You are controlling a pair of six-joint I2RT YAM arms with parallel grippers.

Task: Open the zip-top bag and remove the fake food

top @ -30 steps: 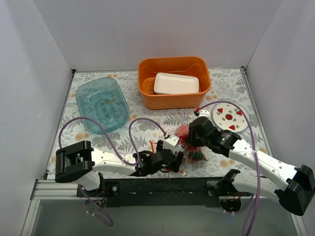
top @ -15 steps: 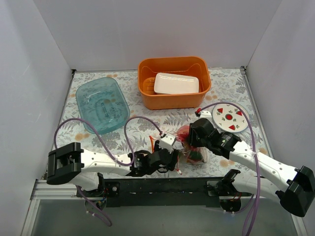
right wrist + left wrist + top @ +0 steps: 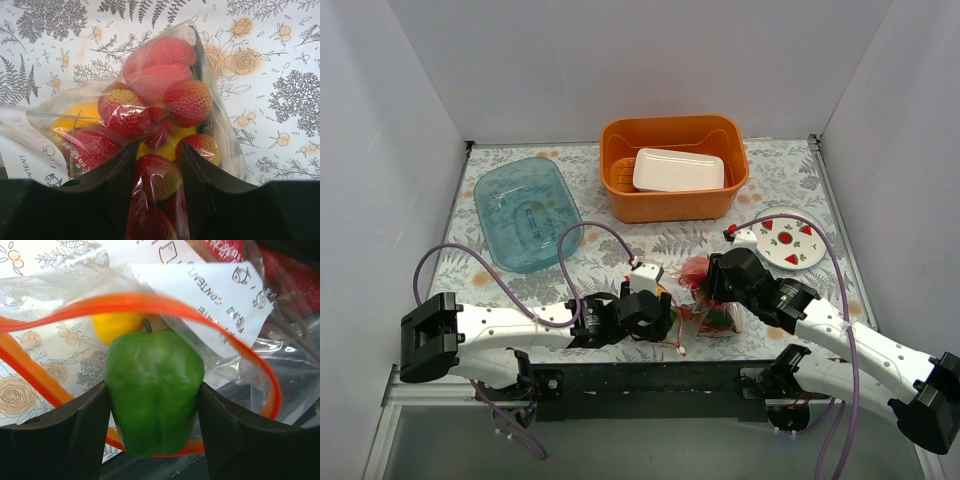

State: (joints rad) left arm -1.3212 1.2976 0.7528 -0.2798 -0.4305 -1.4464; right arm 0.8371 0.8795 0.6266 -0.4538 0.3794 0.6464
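The zip-top bag [image 3: 706, 308] lies near the front edge between my two grippers. In the left wrist view its orange-red zip strip [image 3: 150, 302] curves open around a green pepper [image 3: 152, 385]. My left gripper [image 3: 152, 407] is shut on that pepper at the bag's mouth; it also shows in the top view [image 3: 658, 318]. A yellow piece [image 3: 117, 325] sits behind the pepper. My right gripper [image 3: 157, 167] pinches the bag [image 3: 165, 100] over red and yellow fake food [image 3: 187, 102]; in the top view it [image 3: 717, 290] is at the bag's right side.
An orange basin [image 3: 620, 190] holding a white container [image 3: 678, 170] stands at the back. A teal see-through tray [image 3: 525, 210] lies back left. A white plate with red triangles [image 3: 785, 240] lies to the right. White walls close in both sides.
The left arm's elbow swung left and its wrist turned toward the bag. The right gripper and the bag stayed nearly in place.
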